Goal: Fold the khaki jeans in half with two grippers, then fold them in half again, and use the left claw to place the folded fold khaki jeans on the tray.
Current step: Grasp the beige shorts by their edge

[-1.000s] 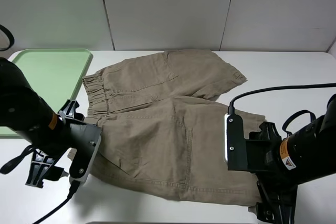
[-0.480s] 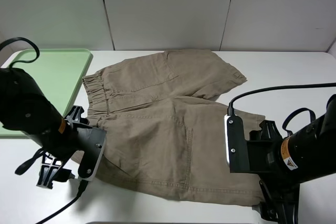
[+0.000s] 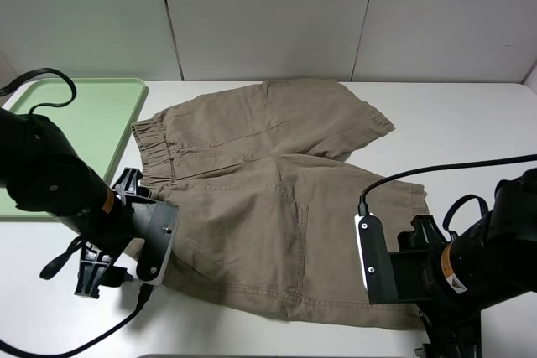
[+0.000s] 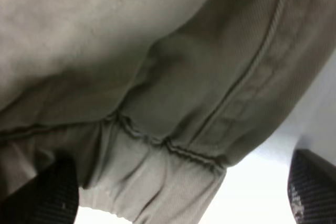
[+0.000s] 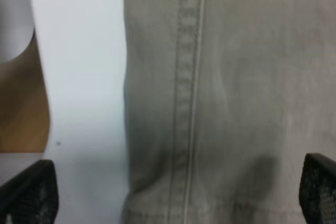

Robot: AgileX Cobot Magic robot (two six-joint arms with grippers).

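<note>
While khaki jeans (image 3: 268, 199) lie flat beside the tray (image 3: 75, 115), left pincer (image 4: 181, 190) spread, right pincer (image 5: 176, 192) spread.

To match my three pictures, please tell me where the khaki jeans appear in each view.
Exterior high: the khaki jeans lie spread mid-picture, right of the tray.
Left wrist: the khaki jeans fill most of the picture, gathered waistband showing.
Right wrist: they cover most of it, a stitched seam showing.
Shared landmark: the white table.
</note>
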